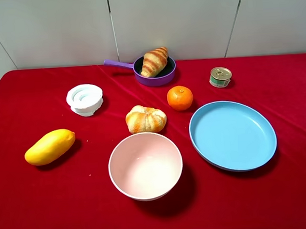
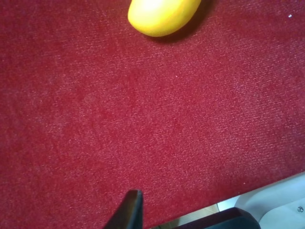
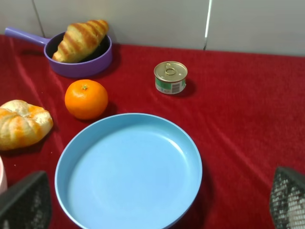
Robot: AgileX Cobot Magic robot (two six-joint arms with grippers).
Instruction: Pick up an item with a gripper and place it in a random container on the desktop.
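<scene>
From the high camera, the croissant (image 1: 154, 61) lies in the purple pan (image 1: 164, 78) at the back of the red cloth (image 1: 283, 200), one end over the rim; an orange (image 1: 180, 98) and a knotted roll (image 1: 145, 119) sit nearer, ahead of the pink bowl (image 1: 145, 166) and blue plate (image 1: 232, 135); neither arm shows here. The left wrist view shows a mango (image 2: 162, 15) and one dark fingertip (image 2: 128, 211); the left gripper stands wide, holding nothing. In the right wrist view, the right gripper (image 3: 157, 202) has its fingers spread wide and empty over the blue plate (image 3: 128, 169); the croissant (image 3: 80, 40) rests in the pan (image 3: 83, 67) beyond.

red table (image 1: 283, 200): pan (image 1: 163, 76), mango (image 1: 49, 147), roll (image 1: 145, 119), orange (image 1: 180, 98), bowl (image 1: 145, 166), plate (image 1: 232, 135), can (image 1: 220, 77).
</scene>
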